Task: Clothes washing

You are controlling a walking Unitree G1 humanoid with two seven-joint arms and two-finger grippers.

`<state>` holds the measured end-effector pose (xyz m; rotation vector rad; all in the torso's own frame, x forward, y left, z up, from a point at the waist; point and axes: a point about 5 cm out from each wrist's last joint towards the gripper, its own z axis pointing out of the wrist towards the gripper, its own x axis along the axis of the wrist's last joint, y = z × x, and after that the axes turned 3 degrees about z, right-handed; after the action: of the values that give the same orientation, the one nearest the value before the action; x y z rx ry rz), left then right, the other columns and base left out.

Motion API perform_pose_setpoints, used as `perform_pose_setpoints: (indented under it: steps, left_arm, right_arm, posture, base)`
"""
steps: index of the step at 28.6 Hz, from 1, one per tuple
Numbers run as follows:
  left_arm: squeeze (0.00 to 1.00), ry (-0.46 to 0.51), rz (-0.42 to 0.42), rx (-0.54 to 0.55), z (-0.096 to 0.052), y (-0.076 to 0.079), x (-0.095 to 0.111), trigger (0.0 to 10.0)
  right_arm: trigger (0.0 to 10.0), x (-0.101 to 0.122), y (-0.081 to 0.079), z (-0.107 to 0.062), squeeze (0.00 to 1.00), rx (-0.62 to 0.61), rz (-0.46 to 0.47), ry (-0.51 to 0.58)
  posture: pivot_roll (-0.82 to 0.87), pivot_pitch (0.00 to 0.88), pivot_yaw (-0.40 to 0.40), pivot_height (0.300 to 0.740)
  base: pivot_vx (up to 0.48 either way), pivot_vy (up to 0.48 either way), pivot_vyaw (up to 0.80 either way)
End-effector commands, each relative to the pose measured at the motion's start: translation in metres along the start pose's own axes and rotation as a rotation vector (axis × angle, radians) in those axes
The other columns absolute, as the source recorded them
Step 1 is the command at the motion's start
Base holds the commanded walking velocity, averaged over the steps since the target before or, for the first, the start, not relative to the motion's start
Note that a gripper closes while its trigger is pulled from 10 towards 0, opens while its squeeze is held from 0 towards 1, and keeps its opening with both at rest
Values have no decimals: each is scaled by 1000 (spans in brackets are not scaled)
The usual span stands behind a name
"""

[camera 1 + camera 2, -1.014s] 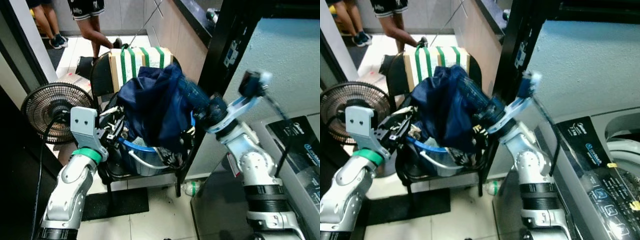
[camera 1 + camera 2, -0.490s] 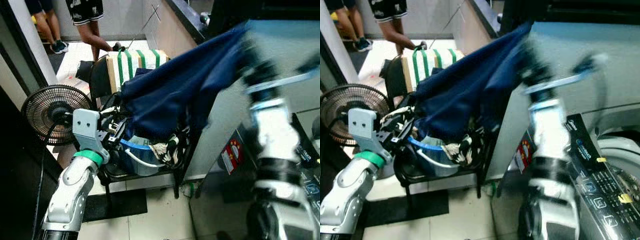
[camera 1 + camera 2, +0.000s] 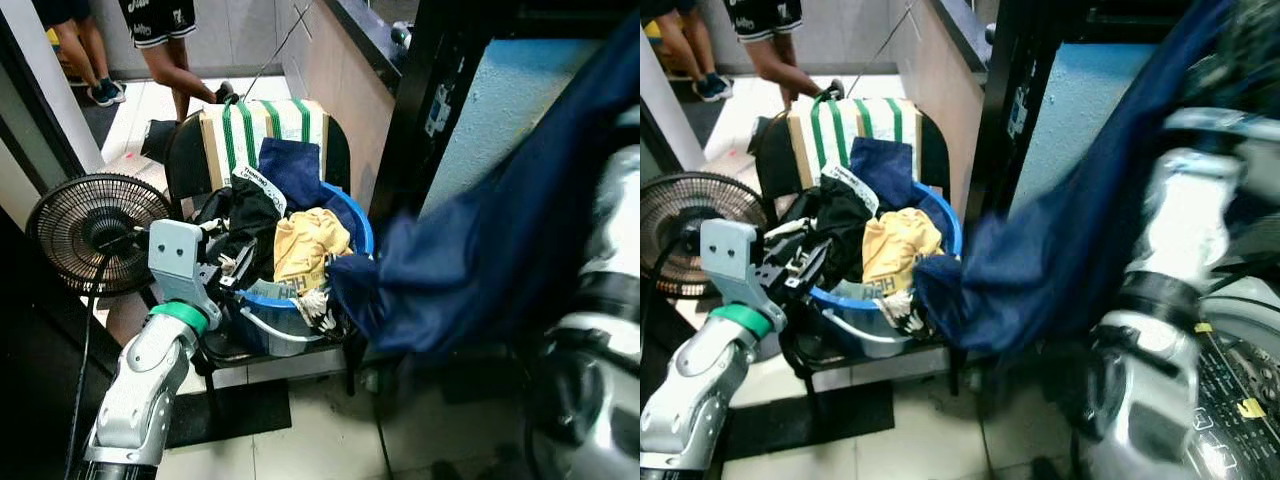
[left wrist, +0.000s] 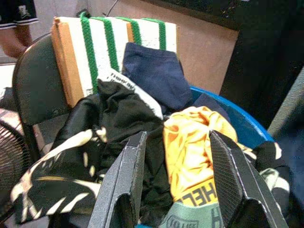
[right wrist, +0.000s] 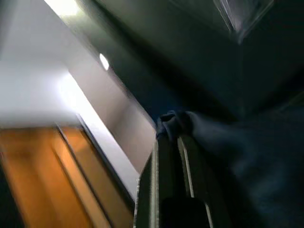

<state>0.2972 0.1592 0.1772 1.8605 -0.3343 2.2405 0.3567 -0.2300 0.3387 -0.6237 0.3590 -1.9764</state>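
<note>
Tiled floor (image 3: 300, 440) in a narrow laundry corner, dark mat (image 3: 225, 410) under a black chair (image 3: 190, 150). Nearest, on the right: blurred silver right arm (image 3: 1160, 330) raised high, a washing machine's control panel (image 3: 1240, 400) just beside it. Right claw (image 5: 171, 142) pinched together on a fold of the navy garment (image 3: 480, 260); cloth bunched at the fingertips in the right wrist view. Garment stretched from the raised arm down toward the right rim of the blue basin (image 3: 362, 225), lower end just beside or touching the pile, cannot tell which. On the left: left arm with green wrist band (image 3: 180, 315), left claw (image 4: 175, 156) hovering at the basin's near-left rim, black fingers (image 4: 123, 175) spread wide, holding nothing. Basin sitting on the chair seat, heaped with clothes: yellow shirt (image 3: 305, 240) in the middle, black garment (image 3: 245, 215) toward the left, dark blue piece (image 3: 290, 165) at the back. Green-and-white striped board (image 3: 265, 120) propped against the chair back. Standing fan (image 3: 90, 230) left of the chair. Farther off, a person's bare legs (image 3: 170, 70) on the pale floor, wooden counter (image 3: 345, 80) along the right.
</note>
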Motion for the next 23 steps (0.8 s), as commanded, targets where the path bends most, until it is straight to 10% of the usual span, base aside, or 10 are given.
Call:
perform_pose_setpoints:
  steps: [1,3,10,11,23]
  left_arm:
    - [0,-4,9,3,-3,-1,-1,10000]
    - [0,-5,15,-2,-2,-1,0,10000]
    - [0,-5,13,-2,0,0,1,10000]
    - [0,-3,15,-7,1,1,2,10000]
    - [0,57,50,24,10,0,17,10000]
  right_arm:
    - [0,-9,-5,2,0,7,-129,-74]
    - [0,-46,-1,-13,0,15,-377,-301]
    - [0,-59,-2,-28,0,4,-337,-327]
    - [10000,-62,-3,-33,0,-33,-327,-328]
    - [10000,-87,-12,-61,0,-61,-418,-398]
  posture:
    - [102,23,4,740]
    - [102,23,4,740]
    - [96,25,11,740]
    - [96,25,11,740]
    - [84,28,11,740]
  base:
    - [0,0,0]
    - [0,0,0]
    - [0,0,0]
    - [0,0,0]
    - [0,0,-200]
